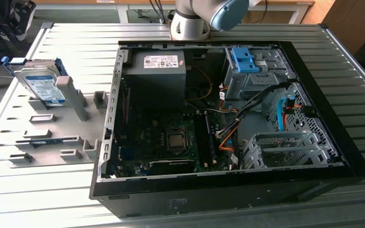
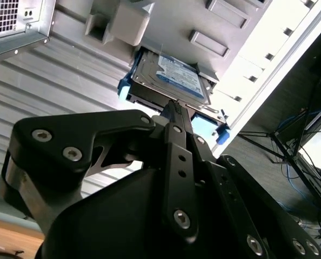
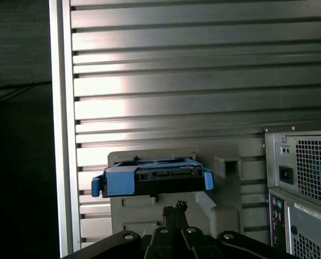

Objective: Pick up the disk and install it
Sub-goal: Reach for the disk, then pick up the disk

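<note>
On grey rack (image 1: 62, 126), one disk (image 1: 45, 86).

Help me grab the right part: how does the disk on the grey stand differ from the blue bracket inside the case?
The disk stands tilted on the grey stand outside the case; the blue bracket lies atop the drive cage inside it. The disk carries a labelled silver drive; the blue bracket looks empty. Both show blue plastic.

Disk (image 3: 152, 179) in grey stand (image 3: 225, 216); end effector (image 3: 174, 207) closed.
</note>
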### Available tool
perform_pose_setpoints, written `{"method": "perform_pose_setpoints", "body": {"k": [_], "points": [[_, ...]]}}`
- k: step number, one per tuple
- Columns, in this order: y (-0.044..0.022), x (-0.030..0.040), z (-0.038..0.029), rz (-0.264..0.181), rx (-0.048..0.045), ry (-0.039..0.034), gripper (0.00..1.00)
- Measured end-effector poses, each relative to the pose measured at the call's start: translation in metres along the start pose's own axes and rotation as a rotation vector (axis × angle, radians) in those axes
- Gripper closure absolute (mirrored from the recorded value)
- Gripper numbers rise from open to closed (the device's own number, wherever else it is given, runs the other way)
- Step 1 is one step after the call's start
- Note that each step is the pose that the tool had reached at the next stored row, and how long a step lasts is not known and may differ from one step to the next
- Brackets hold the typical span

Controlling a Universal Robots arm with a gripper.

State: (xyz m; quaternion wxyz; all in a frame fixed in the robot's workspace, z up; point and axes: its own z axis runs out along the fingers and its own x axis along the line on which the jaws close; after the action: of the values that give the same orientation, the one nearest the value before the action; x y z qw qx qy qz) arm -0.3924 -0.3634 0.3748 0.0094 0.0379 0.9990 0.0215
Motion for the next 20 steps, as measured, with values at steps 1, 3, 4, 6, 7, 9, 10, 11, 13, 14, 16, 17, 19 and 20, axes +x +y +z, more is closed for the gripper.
{"method": "perform_pose_setpoints", "body": {"k": [1,3,4,6,7,9,10,11,13,14,16,17,19,20], "points": [[-0.0002,0.0024,0.0,0.0,0.0,-0.0001,0.89],[-0.0007,0.0092,0.0,0.0,-0.0001,-0.0001,0.89],[-0.0009,0.0122,0.0,0.0,-0.0001,-0.0001,0.89],[-0.0013,0.018,-0.0001,0.0,0.0,-0.0001,0.89],[-0.0015,0.0205,-0.0001,0.0,0.0,-0.0001,0.89],[-0.0017,0.0253,0.0,0.0,0.0,0.0,0.89],[-0.0014,0.0273,0.0001,0.0,-0.0001,-0.0001,0.89],[-0.0009,0.0288,0.0001,0.0,-0.0001,-0.0001,0.89],[-0.0006,0.0299,0.0002,0.0,-0.0001,-0.0001,0.89],[-0.0006,0.0299,0.0002,0.0,-0.0001,-0.0001,0.89],[-0.0006,0.0303,0.0002,0.0,-0.0001,-0.0001,0.89],[-0.0006,0.0303,0.0001,0.0,-0.0001,-0.0001,0.89],[-0.0006,0.0303,0.0001,0.0,-0.0001,-0.0001,0.89],[-0.0006,0.0303,0.0001,0.0,-0.0001,0.0,0.89]]}}
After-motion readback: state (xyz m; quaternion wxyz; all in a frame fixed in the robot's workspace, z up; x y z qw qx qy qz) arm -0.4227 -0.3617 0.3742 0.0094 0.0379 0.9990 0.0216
